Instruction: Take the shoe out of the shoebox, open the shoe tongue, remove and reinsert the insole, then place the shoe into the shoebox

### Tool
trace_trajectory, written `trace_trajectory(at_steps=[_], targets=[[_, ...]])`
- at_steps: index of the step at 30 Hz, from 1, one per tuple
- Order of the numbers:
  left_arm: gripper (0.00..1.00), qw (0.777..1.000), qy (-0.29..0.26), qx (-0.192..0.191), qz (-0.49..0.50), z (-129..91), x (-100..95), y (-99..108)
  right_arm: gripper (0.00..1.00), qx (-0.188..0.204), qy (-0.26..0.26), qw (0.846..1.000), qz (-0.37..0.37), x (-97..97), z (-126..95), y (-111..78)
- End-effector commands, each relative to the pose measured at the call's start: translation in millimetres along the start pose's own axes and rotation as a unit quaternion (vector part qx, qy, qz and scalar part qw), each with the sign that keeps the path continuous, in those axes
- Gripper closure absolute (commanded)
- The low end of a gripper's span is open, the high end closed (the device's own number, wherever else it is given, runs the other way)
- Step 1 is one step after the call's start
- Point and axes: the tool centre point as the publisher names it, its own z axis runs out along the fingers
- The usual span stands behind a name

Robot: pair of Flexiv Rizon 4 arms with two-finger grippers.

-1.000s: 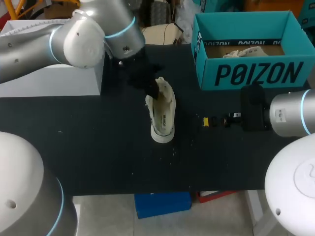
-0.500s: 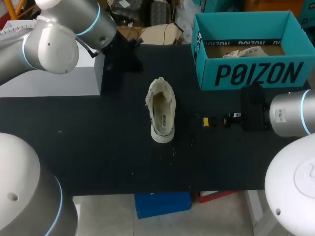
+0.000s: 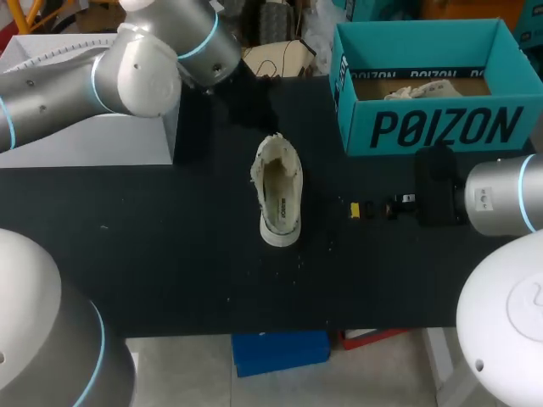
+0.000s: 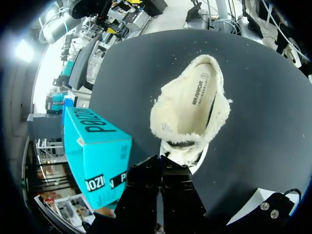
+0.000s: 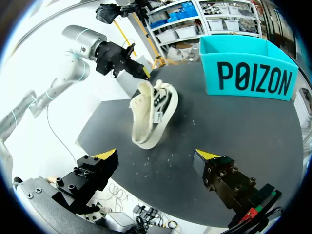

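Holding the left gripper (image 4: 161,165) pinched together on nothing, above the table (image 3: 170,254) near its far edge, just beyond the shoe (image 3: 280,195). Leaves the shoe on its sole mid-table, bare tabletop all round. Holds the right gripper (image 5: 156,156) spread wide and empty, well apart from the shoe, near the open shoebox (image 3: 441,127) at the far right edge.
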Motion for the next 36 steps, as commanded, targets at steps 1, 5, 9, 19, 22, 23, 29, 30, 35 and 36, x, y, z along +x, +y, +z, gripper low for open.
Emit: trace_trajectory(at_steps=[1,5,9,19,22,23,29,30,35,36], targets=[[1.00,1.000,-0.007,0.005,0.001,10.5,13.8,-22.0,0.00,0.004,0.002,1.000,0.002,-1.2,0.0,0.8],[1.00,1.000,-0.004,0.009,0.002,1.2,31.8,-46.9,0.00,0.004,0.002,1.000,0.002,-1.2,0.0,0.8],[1.00,1.000,-0.002,0.017,-0.008,0.8,48.0,-66.2,0.00,0.004,0.002,1.000,0.002,-1.2,0.0,0.8],[1.00,1.000,0.001,0.013,0.000,-5.1,56.3,-65.5,0.00,0.004,0.002,1.000,0.002,-1.2,0.0,0.8],[1.00,1.000,0.001,-0.003,0.014,-18.4,52.8,-54.1,0.00,0.004,0.002,1.000,0.002,-1.2,0.0,0.8],[1.00,1.000,0.000,-0.009,0.018,-22.3,50.5,-51.6,0.00,0.004,0.002,1.000,0.002,-1.2,0.0,0.8],[1.00,0.999,0.008,-0.032,0.038,-28.8,42.9,-37.5,0.00,0.004,0.002,1.000,0.002,-1.2,0.0,0.8],[1.00,0.999,0.014,-0.032,0.040,-26.4,43.5,-35.5,0.00,0.004,0.002,1.000,0.002,-1.2,0.0,0.8],[1.00,0.999,0.029,-0.017,0.041,-3.5,49.3,-37.1,0.00,0.004,0.002,1.000,0.002,-1.2,0.0,0.8],[1.00,0.999,0.030,-0.013,0.041,1.3,50.7,-37.7,0.00,0.004,0.002,1.000,0.002,-1.2,0.0,0.8]])
